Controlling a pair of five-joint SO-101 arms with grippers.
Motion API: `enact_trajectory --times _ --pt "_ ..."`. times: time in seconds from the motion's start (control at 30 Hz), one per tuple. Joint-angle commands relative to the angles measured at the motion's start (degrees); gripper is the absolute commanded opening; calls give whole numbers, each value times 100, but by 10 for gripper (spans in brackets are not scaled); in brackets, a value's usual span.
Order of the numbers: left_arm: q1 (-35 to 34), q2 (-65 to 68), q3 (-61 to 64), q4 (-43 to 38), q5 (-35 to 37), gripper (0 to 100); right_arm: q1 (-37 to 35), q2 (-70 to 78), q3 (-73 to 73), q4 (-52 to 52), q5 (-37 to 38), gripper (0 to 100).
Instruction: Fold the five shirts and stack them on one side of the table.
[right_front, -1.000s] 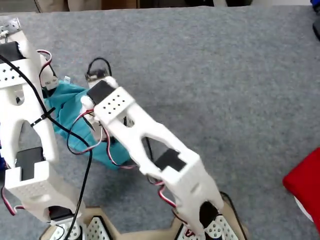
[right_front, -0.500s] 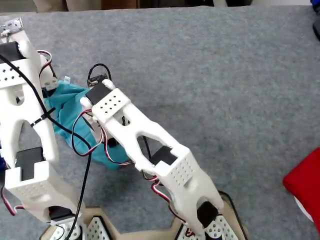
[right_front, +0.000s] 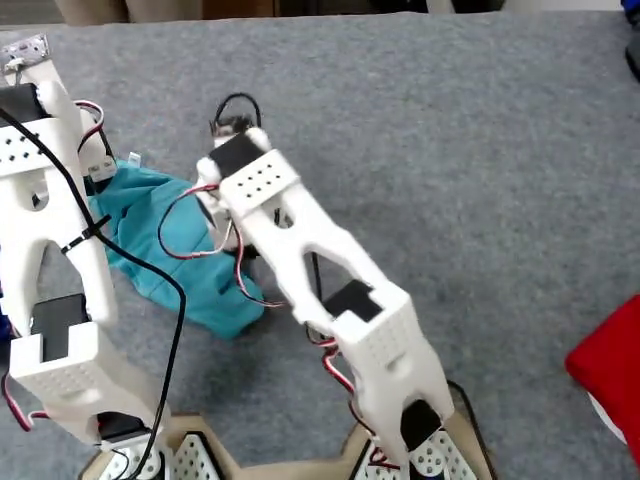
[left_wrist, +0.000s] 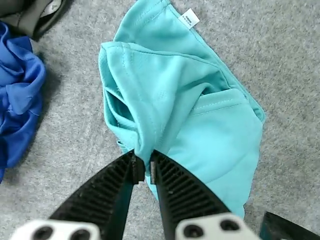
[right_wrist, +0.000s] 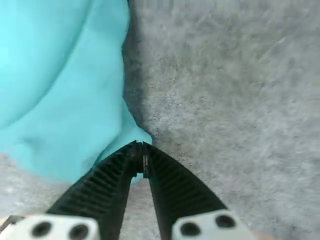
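A teal shirt lies crumpled on the grey table at the left, between the two white arms. In the left wrist view my left gripper is shut on a bunched fold of the teal shirt, whose white tag points away. In the right wrist view my right gripper is shut and empty over a corner of the teal shirt just above the carpet. A red shirt sits at the table's right edge. A blue shirt lies crumpled beside the teal one.
Grey carpet-like table top stretches open to the back and right. A dark garment lies beyond the blue shirt. Arm bases and cables crowd the near edge.
The right arm has shifted a little toward the back and right, so more of the teal shirt lies uncovered. The left arm has kept still.
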Motion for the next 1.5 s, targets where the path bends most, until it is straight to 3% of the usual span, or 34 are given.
enact_trajectory --times 0.0,0.3,0.57,0.7,1.0,1.17,1.47 --pt "-79 -330 9 53 -35 19 180 -760 -532 -105 105 5" --pt "-114 -330 9 53 -44 19 84 -673 -1077 -536 123 11" --pt "-105 -330 0 53 -44 19 -154 532 -1358 -914 70 185" --pt "-97 -330 0 53 -44 19 -163 1209 -1666 -1187 79 210" --pt "-132 -286 0 53 -53 19 -163 2413 -3037 -1187 88 196" --pt "-105 -286 9 53 -53 19 -163 2774 -3415 -1037 88 9" --pt "-97 -321 9 53 -44 19 215 2809 -5015 123 88 5"
